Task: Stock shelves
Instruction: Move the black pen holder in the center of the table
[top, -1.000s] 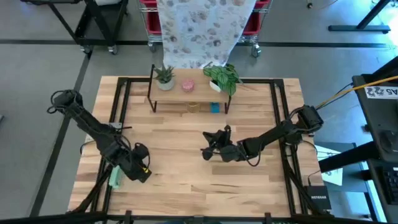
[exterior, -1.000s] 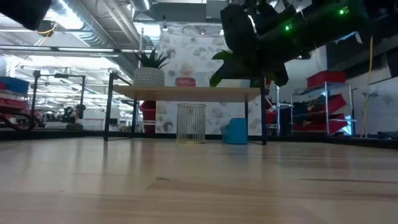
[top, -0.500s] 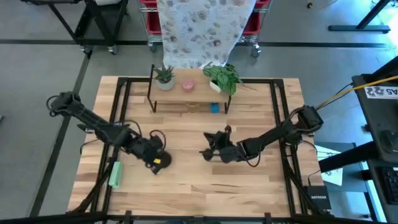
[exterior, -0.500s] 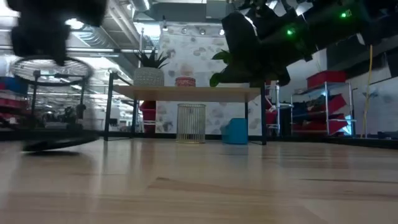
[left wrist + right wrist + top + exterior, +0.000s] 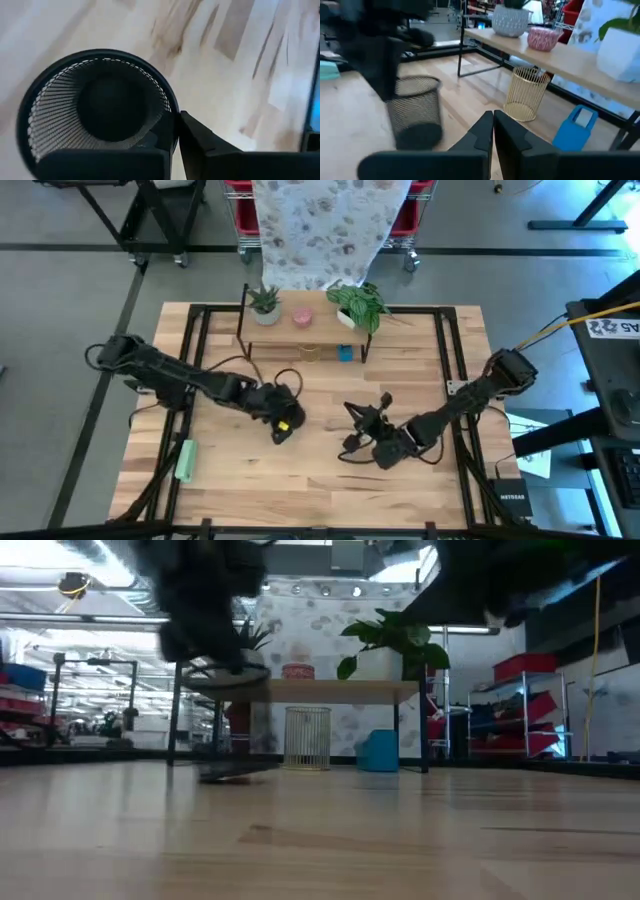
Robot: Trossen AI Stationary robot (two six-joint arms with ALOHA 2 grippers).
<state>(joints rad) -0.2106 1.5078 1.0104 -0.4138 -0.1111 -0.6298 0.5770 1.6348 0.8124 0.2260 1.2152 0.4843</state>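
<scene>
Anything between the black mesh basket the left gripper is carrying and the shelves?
Nothing: the high view shows only bare tabletop between the black mesh basket, held by the left gripper, and the shelves.

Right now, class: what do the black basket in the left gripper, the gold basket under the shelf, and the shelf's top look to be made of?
Black basket: fine metal mesh, matte black, judging by its perforated wall. Gold basket: thin wire, glossy brass-coloured, with open vertical bars. Shelf top: light wood plank, smooth, though possibly laminate. The left gripper grips the black basket's rim with its fingers.
</scene>
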